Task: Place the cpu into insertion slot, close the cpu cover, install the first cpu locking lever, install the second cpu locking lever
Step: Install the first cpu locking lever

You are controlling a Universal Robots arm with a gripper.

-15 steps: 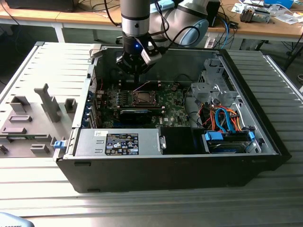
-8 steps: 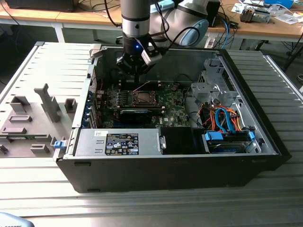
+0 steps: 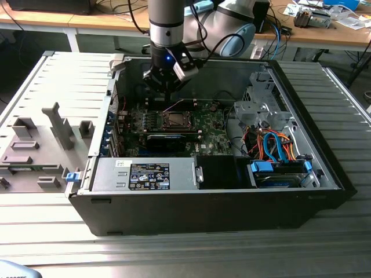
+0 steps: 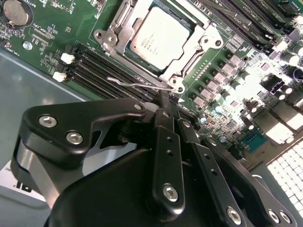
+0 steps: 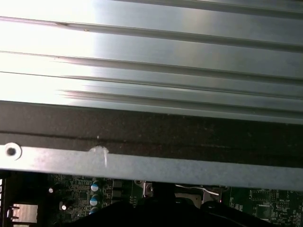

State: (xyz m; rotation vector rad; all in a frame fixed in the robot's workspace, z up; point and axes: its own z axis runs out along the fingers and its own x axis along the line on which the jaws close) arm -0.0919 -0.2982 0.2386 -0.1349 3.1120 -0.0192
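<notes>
Setting: ribbed metal bench (image 3: 232,255), wooden desks with cables behind; grey fixture tray (image 3: 35,150) on the exterior view's left.
Case: open black PC chassis (image 3: 324,168) lying on its side, green motherboard (image 3: 214,130) exposed, power supply (image 3: 145,174) along near edge, orange and blue cables (image 3: 272,142) toward the exterior view's right.
Arm: comes down from above into the chassis, blue light lit on the wrist.
Gripper (image 3: 167,87): hovers just above the socket area in the exterior view; in the second wrist view black finger linkages (image 4: 165,156) converge to a point near the socket corner; shut.
CPU (image 4: 158,38): seated flat in the socket, silvery top showing.
CPU cover (image 4: 201,40): metal frame lying down around the chip, chip visible through its window.
Locking lever (image 4: 137,84): thin wire lever along the socket edge nearest the gripper, raised slightly off the board, close to the fingertips; contact unclear.
RAM slots (image 4: 104,71): black, empty, beside the socket.
First wrist view: chassis rim (image 5: 151,165) and bench ribs, sliver of motherboard at the edge.
</notes>
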